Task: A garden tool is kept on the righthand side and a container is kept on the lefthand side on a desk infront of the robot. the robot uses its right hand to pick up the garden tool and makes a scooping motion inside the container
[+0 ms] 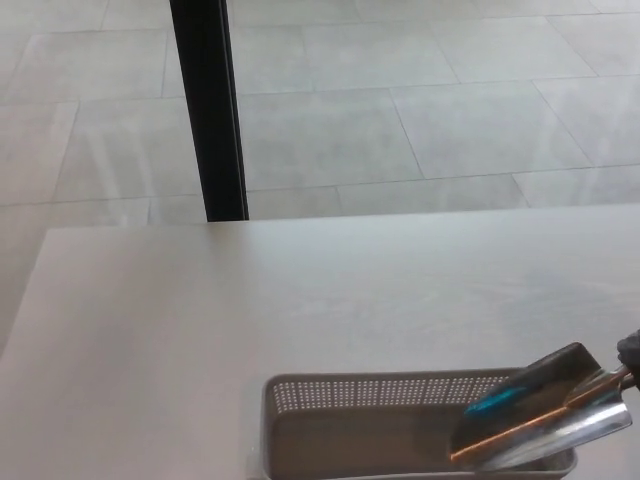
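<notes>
In the head view, a shiny metal trowel (545, 410) is being held tilted, its blade dipping over the right end of the grey perforated basket (330, 400), which is sitting at the near edge of the white surface (200, 320). Only a sliver of the right hand (630, 350) is being shown at the right edge; whether its fingers are closed cannot be told. The left hand is not being shown.

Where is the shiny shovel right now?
In the head view, the shiny metal trowel is at lower right, its blade dipping over the right end of the grey perforated basket.
</notes>
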Controlling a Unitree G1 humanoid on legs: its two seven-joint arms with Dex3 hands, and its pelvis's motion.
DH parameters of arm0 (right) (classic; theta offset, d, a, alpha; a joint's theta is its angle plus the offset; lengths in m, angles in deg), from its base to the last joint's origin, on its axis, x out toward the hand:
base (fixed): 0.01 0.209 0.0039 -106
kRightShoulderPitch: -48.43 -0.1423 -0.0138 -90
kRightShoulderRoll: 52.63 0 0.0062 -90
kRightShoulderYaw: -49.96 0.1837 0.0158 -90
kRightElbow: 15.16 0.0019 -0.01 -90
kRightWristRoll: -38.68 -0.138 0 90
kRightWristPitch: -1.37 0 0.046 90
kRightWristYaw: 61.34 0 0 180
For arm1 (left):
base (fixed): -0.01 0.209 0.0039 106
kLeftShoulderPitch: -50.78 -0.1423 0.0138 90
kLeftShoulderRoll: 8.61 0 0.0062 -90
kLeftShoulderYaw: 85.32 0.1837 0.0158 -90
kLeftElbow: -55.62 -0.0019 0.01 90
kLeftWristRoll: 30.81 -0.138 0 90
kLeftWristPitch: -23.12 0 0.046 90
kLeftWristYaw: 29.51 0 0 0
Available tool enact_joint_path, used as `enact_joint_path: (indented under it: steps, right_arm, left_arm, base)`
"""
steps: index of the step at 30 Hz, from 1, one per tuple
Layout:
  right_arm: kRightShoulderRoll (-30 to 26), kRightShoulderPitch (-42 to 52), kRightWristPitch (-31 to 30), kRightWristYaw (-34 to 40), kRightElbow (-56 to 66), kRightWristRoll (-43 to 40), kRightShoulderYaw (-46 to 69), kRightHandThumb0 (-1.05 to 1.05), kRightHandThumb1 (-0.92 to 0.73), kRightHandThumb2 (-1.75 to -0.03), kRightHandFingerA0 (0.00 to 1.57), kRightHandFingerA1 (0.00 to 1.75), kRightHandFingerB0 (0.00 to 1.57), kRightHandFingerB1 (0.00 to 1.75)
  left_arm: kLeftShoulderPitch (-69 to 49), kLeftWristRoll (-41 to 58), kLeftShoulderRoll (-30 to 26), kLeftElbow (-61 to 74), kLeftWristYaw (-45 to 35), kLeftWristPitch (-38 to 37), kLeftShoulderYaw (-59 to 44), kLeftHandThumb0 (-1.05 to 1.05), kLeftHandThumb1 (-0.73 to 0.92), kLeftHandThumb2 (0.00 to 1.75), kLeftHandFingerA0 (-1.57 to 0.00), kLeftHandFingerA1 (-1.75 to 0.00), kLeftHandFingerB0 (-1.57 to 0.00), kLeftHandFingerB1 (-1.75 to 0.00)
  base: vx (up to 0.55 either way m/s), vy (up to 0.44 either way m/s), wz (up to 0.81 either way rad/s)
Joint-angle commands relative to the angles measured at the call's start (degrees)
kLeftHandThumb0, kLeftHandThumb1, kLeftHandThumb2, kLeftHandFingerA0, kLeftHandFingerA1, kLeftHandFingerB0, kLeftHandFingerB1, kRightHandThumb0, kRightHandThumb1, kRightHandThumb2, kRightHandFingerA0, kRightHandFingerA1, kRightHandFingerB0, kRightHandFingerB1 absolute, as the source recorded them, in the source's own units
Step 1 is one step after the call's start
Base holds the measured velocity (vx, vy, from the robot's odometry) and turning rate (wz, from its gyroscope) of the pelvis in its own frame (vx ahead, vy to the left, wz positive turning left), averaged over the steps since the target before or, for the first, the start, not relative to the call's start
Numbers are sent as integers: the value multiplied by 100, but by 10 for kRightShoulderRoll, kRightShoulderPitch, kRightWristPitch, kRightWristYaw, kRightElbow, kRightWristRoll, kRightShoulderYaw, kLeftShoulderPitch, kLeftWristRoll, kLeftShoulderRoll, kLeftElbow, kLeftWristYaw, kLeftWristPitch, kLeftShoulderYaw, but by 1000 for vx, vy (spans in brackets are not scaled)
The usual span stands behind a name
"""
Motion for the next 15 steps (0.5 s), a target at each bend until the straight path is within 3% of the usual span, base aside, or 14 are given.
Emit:
enact_joint_path:
  steps: [1, 2, 3, 4, 5, 7, 8, 9, 10, 11, 12, 13, 14, 15]
  right_arm:
    - [-5, 3, -15, -29, 16, 44, -3, -44, -57, -71, 100, 158, 96, 67]
    - [-4, 5, -20, -39, 20, 41, -2, -37, -63, -60, 99, 165, 94, 63]
    - [-1, 7, -31, -63, 26, 35, 0, -37, -43, -92, 124, 135, 85, 78]
    - [-1, 8, -33, -67, 27, 34, 0, -37, -43, -92, 124, 135, 85, 78]
    - [4, 9, -49, -84, 35, 34, 3, -34, -57, -67, 98, 170, 90, 79]
    - [8, 12, -71, -110, 46, 35, 6, -34, -57, -67, 98, 170, 90, 79]
    - [20, 13, -103, -123, 54, 42, 11, -32, -54, -74, 99, 167, 81, 53]
    - [23, 14, -124, -141, 62, 53, 12, -33, -62, -67, 96, 173, 79, 75]
    - [26, 15, -138, -161, 69, 51, 14, -32, -65, -70, 89, 175, 79, 91]
    - [28, 17, -152, -186, 76, 46, 16, -30, -71, -66, 87, 175, 73, 119]
    - [29, 18, -156, -195, 79, 45, 18, -30, -71, -66, 87, 175, 73, 119]
    - [31, 18, -161, -189, 77, 53, 18, -30, -65, -69, 85, 175, 74, 138]
    - [33, 19, -162, -186, 75, 52, 20, -28, -62, -74, 86, 175, 76, 139]
    - [36, 19, -159, -177, 69, 51, 21, -29, -63, -71, 86, 174, 80, 129]
  left_arm:
    - [-1, 11, -14, -1, -8, 1, -7, -47, 70, 60, -62, -67, -37, -50]
    - [-1, 11, -14, -1, -8, 0, -7, -47, 70, 60, -62, -66, -38, -50]
    - [-4, 10, -13, 1, -10, -5, -7, -48, 70, 60, -61, -66, -36, -50]
    - [-5, 10, -13, 1, -12, -7, -7, -48, 70, 60, -61, -66, -36, -50]
    - [-2, 4, -14, -2, -7, -5, -2, -53, 54, 89, -60, -71, -32, -57]
    - [-2, -5, -17, -4, -7, -8, 7, -53, 54, 89, -60, -71, -32, -57]
    - [1, 1, -16, -11, -6, -7, 1, -50, 53, 88, -60, -70, -37, -58]
    - [2, 3, -16, -9, -3, -2, -1, -49, 53, 88, -61, -70, -38, -59]
    - [1, 2, -16, -7, -5, -4, 1, -46, 70, 60, -63, -65, -40, -50]
    - [-4, 7, -12, -6, -4, -3, -3, -47, 68, 60, -63, -66, -41, -51]
    - [-5, 9, -10, -6, -3, -3, -5, -47, 68, 60, -63, -66, -41, -51]
    - [-7, 7, -10, -7, -4, -8, -3, -46, 69, 60, -62, -66, -37, -51]
    - [-6, 7, -11, -5, -7, -8, -3, -48, 68, 60, -64, -68, -39, -52]
    - [-8, 8, -10, 0, -7, -5, -3, -46, 70, 60, -62, -67, -37, -51]
  base:
    - [0, 0, 0]
    - [0, 0, 0]
    - [0, 0, 0]
    - [0, 0, 0]
    - [0, 0, 0]
    - [0, 0, 0]
    - [0, 0, 0]
    - [0, 0, 0]
    - [0, 0, 0]
    - [0, 0, 0]
    - [0, 0, 0]
    - [0, 0, 0]
    - [0, 0, 0]
    - [0, 0, 0]
